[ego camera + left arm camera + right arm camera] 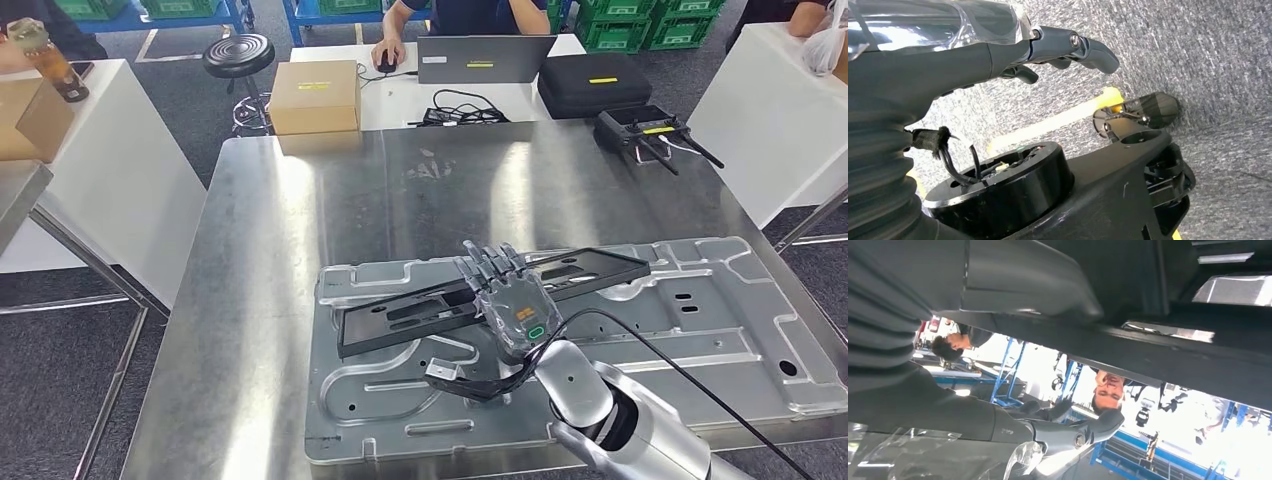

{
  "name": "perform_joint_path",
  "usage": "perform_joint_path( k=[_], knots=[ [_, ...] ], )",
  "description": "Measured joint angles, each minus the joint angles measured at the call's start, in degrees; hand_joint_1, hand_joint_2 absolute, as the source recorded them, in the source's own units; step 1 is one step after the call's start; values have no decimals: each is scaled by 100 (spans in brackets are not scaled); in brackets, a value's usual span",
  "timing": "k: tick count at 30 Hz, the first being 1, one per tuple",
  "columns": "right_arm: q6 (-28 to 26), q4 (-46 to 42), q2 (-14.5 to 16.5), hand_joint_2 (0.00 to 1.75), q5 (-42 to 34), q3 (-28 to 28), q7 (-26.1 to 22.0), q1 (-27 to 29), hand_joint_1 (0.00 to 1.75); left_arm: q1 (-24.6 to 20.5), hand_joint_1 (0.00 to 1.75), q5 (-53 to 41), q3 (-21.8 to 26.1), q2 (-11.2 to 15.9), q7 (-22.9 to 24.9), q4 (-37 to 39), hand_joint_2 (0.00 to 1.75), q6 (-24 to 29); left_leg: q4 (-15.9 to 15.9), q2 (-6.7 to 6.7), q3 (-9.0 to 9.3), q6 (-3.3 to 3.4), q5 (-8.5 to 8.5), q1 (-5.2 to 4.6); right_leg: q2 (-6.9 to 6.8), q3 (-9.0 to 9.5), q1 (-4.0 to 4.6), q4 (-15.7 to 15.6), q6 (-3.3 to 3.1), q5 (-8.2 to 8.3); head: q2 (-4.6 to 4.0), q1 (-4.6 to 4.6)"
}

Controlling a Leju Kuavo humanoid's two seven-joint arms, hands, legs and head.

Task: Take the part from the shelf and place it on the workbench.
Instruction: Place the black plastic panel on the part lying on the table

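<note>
Placing step, close to done by my read. Right robot hand (512, 300) is over the middle of the black part (480, 297), a long flat slotted bracket. The part is over the grey stamped panel (700, 330) on the steel counter (300, 200), angled from near-left to far-right. Fingers reach over the part's far edge and the thumb sits under it in the right wrist view, so I judge it's holding the part. I can't tell whether the part's full weight is down yet. Left robot hand (1063, 50) hangs over the floor, fingers loosely curled around nothing. Next: make sure the part sits flat, spread the fingers, lift the right hand straight up without dragging the part.
</note>
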Motion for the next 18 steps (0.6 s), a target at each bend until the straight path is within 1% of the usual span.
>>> perform_joint_path(
  k=[3,4,5,9,11,15,18],
  knots=[
    [0,0,0,0,-4,0,7,0,0,2,0,3,0,3,7,0,175,-7,5,2,-2,7,-4,-5,1,4,-8,-17,108,7,0,0],
    [0,0,0,0,-7,-1,13,1,0,2,0,4,0,3,11,0,175,-7,6,2,-2,8,-4,-6,1,5,-10,-19,137,9,0,0],
    [0,0,-1,0,-11,-2,22,1,0,2,0,6,0,4,17,0,175,-7,7,3,-1,9,-3,-5,1,5,-10,-20,150,11,0,0],
    [14,-1,-15,0,-32,-28,103,0,0,4,0,10,0,4,28,0,175,-3,6,7,6,5,5,10,1,6,6,-20,157,17,0,0],
    [74,-24,-83,0,-41,-86,242,-19,0,6,0,25,0,4,22,0,175,1,6,8,9,-1,9,24,1,4,18,-20,157,19,0,0],
    [243,-140,-459,0,33,-415,617,-169,0,33,0,72,0,4,-23,0,175,10,6,6,11,-10,15,37,-3,2,31,-20,156,19,0,0],
    [255,-217,-777,0,-34,-724,701,-237,0,66,0,99,0,4,-5,0,175,15,6,8,10,-11,15,40,-3,12,35,-20,156,19,0,-1]
  ],
)
